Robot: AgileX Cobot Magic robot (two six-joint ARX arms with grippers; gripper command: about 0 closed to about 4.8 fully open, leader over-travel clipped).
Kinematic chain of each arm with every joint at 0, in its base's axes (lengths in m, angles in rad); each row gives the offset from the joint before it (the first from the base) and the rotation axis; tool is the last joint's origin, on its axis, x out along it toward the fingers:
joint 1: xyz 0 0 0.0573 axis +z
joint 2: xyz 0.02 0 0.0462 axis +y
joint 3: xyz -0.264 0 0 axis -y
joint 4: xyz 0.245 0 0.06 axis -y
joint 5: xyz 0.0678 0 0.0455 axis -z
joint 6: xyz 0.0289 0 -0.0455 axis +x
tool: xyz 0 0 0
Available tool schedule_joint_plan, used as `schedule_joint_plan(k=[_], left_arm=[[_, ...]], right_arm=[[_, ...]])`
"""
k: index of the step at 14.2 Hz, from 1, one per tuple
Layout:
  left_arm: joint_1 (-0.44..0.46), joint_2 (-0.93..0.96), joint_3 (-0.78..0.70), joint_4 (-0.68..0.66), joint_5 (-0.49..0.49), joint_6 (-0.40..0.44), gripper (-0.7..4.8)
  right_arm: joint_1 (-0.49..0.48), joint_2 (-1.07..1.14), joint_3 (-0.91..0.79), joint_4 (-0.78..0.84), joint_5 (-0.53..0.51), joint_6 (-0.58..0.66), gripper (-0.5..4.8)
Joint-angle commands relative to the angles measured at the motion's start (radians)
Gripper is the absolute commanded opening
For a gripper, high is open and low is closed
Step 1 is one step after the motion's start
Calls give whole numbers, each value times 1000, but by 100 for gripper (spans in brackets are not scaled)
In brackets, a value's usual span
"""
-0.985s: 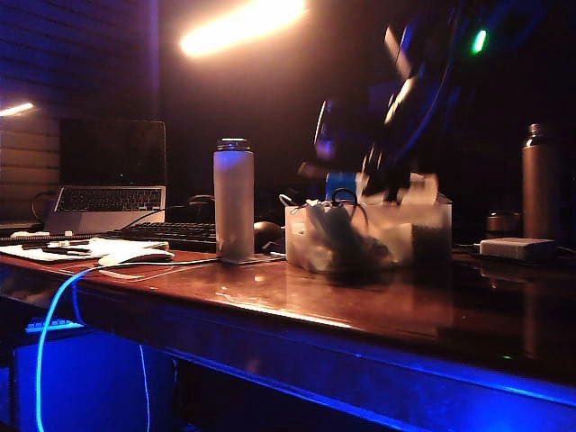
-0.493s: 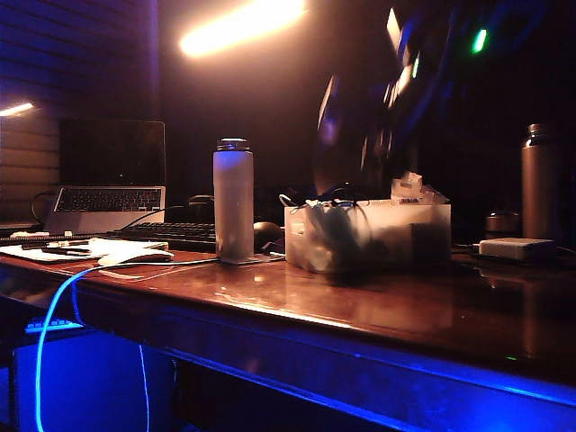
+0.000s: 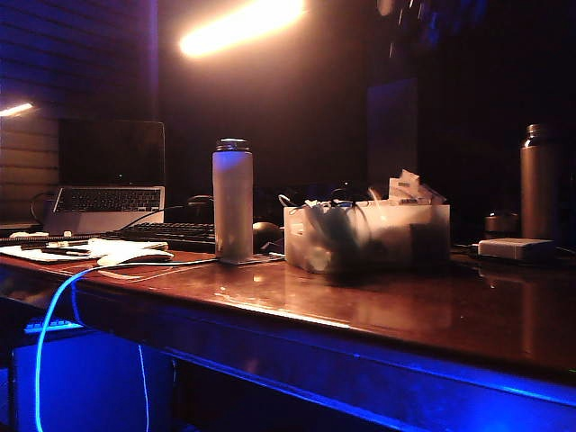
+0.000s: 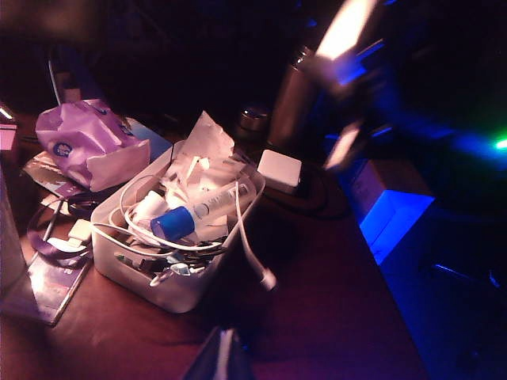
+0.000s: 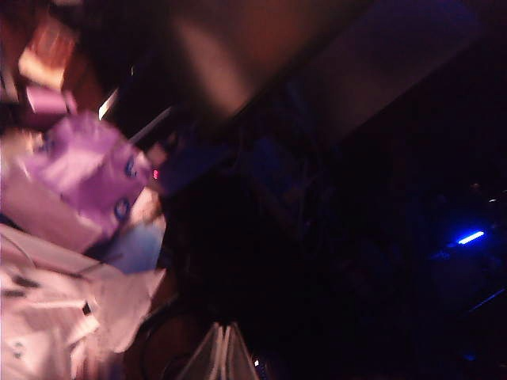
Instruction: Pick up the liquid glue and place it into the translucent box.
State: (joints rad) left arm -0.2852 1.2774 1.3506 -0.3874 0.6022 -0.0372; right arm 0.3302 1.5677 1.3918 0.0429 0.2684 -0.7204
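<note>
Lying among cables inside the translucent box [image 4: 186, 297], the liquid glue [image 4: 198, 212] rests; we see our right pincer [image 5: 224, 356] closed, empty; our left pincer [image 4: 222, 360] looks closed above the counter [image 4: 317, 317].

Dark room, glossy wooden table [image 3: 378, 315] (blue-lit edge), orange ceiling light [image 3: 241, 25], slatted wall [image 3: 54, 63]

The left gripper [image 4: 224, 356] shows pale, pointed fingertips over dark casing. The right gripper [image 5: 224, 354] looks similar, whitish and blurred. A green light glows on the dark right arm [image 4: 372, 87].
</note>
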Motion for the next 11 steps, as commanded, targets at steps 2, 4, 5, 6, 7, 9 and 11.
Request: schedule_joint_plan(k=[2,4,5,6,7,9,11], left_arm=[[0,-2,5,-5,15,5,-6],[0,-3,5,-5,75,34,-6],[0,-3,5,-8,87,34,-6],[0,-5,5,-9,104,33,-6],[0,-6,5,-9,119,34,-6],[0,-8,5,-9,121,33,-6],[0,-8,5,-25,120,35,-6]], right_arm=[[0,-180,4,-28,2,218,6],[-3,-345,-1,-197,-26,402,0],[-3,-418,-4,-292,-60,429,0],[-3,-481,-16,-347,-75,460,0],[-3,-567,-46,-391,-88,473,0],[-2,-737,-151,-415,-89,489,0],[-2,-912,-322,-389,-91,519,0]])
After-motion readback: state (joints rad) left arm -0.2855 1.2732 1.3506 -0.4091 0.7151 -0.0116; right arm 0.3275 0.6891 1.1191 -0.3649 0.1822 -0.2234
